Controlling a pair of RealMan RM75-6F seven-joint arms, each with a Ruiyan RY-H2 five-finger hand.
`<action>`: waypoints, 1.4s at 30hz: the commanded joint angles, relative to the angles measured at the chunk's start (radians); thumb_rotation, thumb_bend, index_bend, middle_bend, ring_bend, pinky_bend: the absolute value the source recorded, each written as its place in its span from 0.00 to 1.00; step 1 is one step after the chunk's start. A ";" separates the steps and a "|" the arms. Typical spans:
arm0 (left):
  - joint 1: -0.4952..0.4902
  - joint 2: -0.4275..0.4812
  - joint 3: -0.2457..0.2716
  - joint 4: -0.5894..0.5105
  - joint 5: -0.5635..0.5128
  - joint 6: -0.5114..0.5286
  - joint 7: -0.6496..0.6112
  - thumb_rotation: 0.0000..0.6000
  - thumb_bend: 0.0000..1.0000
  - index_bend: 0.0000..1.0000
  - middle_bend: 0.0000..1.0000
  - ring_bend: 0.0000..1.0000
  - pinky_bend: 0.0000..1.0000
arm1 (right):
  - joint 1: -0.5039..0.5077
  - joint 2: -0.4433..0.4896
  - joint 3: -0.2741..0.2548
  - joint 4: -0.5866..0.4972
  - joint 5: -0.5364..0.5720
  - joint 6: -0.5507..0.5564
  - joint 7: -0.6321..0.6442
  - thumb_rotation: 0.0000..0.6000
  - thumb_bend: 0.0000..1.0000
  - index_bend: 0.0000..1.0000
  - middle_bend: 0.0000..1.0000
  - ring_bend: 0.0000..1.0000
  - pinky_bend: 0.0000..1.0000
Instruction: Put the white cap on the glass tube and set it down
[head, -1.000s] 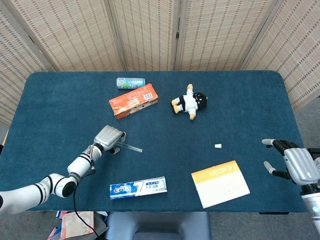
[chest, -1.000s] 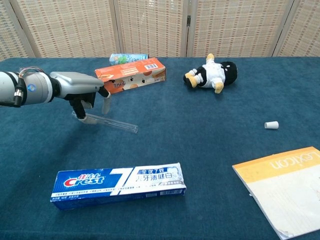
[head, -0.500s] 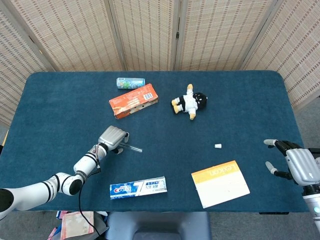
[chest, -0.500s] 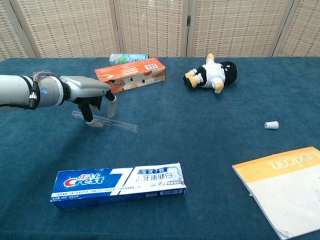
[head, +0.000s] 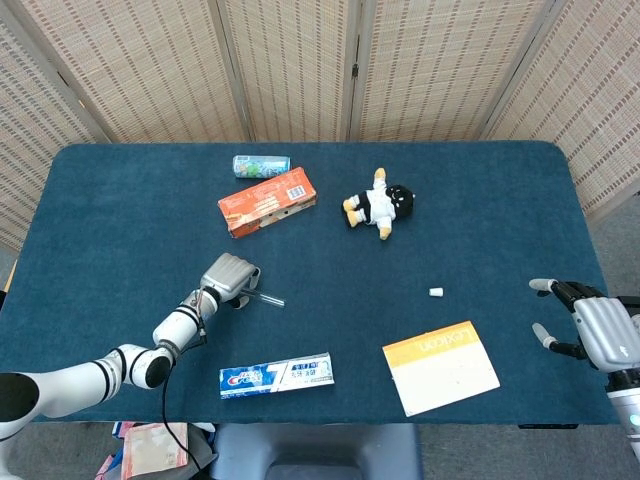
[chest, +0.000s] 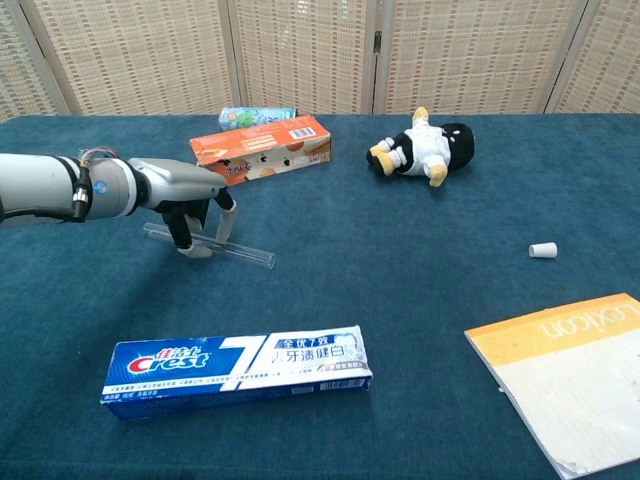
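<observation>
Fingers of our left hand arch over the glass tube, tips down either side but not visibly clamped, since it lies flat and needs a straddling pick. White cap waits well right of the tube; our right hand hangs spread, holding nothing.

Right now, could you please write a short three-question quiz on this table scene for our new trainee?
1. True or false: the white cap already sits on the glass tube.
2. Which hand is at the tube? A) left hand B) right hand
3. Fill in: the toothpaste box lies nearer the camera than the ____.

Key: 1. False, they lie far apart. 2. A; its fingers are down around the tube. 3. Tube.
</observation>
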 joint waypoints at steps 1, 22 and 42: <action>-0.001 -0.002 0.002 0.000 -0.001 0.004 -0.002 1.00 0.32 0.48 1.00 1.00 1.00 | 0.000 0.000 0.000 0.001 0.001 0.000 0.001 1.00 0.28 0.26 0.37 0.29 0.33; 0.094 0.145 -0.052 -0.181 0.018 0.119 -0.157 1.00 0.36 0.68 1.00 1.00 1.00 | 0.012 0.020 0.003 -0.029 -0.017 -0.004 -0.035 1.00 0.28 0.26 0.38 0.29 0.33; 0.237 0.417 -0.025 -0.535 0.088 0.315 -0.154 1.00 0.36 0.68 1.00 1.00 1.00 | 0.224 0.013 0.043 -0.063 0.136 -0.370 -0.202 1.00 0.86 0.26 0.98 0.99 1.00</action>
